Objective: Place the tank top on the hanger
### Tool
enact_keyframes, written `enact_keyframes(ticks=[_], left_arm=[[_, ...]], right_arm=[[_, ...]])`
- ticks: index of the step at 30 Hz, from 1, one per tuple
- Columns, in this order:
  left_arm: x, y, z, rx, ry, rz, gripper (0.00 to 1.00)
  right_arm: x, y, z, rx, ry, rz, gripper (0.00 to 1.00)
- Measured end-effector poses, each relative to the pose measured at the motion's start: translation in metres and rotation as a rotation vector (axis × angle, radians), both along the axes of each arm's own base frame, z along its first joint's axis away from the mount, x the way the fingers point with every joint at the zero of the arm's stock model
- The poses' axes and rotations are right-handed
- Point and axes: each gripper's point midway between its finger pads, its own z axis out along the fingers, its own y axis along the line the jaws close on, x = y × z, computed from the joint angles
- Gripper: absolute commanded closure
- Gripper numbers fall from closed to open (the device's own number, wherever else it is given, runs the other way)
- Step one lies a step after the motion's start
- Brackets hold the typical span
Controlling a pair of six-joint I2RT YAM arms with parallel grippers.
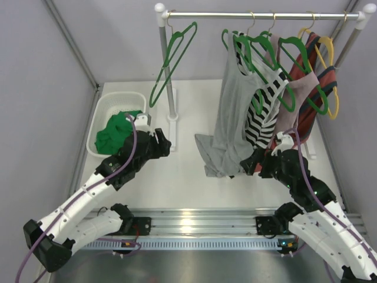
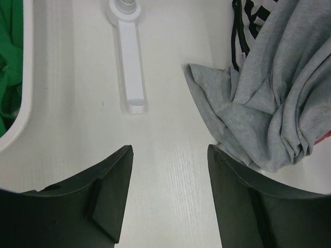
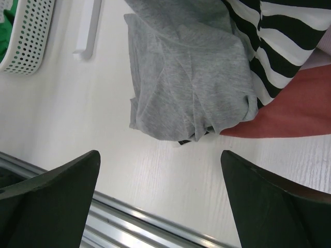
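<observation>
The bright green tank top lies bunched in a white basket at the left of the table. Its edge shows in the left wrist view and in the right wrist view. An empty green hanger hangs at the left end of the rail. My left gripper is open and empty just right of the basket, over bare table. My right gripper is open and empty below the hem of the hanging clothes.
The white rack post stands on a foot. A grey tank top and a striped top hang on other green hangers, and a rust garment on a yellow one. Yellow hangers hang far right. A metal rail runs along the near edge.
</observation>
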Motion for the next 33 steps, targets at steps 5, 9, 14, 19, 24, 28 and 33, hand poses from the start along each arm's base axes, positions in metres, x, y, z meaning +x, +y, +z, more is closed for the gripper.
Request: enact_keyframes(ticks=[5, 9, 14, 19, 24, 28, 33], left_arm=[[0.004, 0.016, -0.004, 0.022, 0.007, 0.1, 0.33], [0.008, 0.035, -0.013, 0.067, 0.036, 0.219, 0.33], [0.027, 0.066, -0.019, 0.121, 0.09, 0.397, 0.34], [0.06, 0.114, -0.024, 0.132, 0.148, 0.583, 0.35], [0.098, 0.163, -0.04, 0.129, 0.221, 0.744, 0.36], [0.127, 0.186, -0.068, 0.113, 0.292, 0.797, 0.38], [0.144, 0.196, -0.12, 0.103, 0.405, 0.803, 0.39]], right_arm=[[-0.003, 0.004, 0.0, 0.004, 0.002, 0.031, 0.0], [-0.004, 0.007, 0.0, 0.004, -0.001, 0.055, 0.0], [-0.007, 0.011, -0.004, 0.007, 0.006, 0.088, 0.0], [-0.009, 0.015, -0.007, 0.009, 0.019, 0.113, 0.0], [-0.01, 0.019, -0.007, 0.019, 0.024, 0.137, 0.0], [-0.01, 0.023, -0.006, 0.028, 0.025, 0.153, 0.0], [-0.009, 0.026, -0.005, 0.035, 0.025, 0.164, 0.0]])
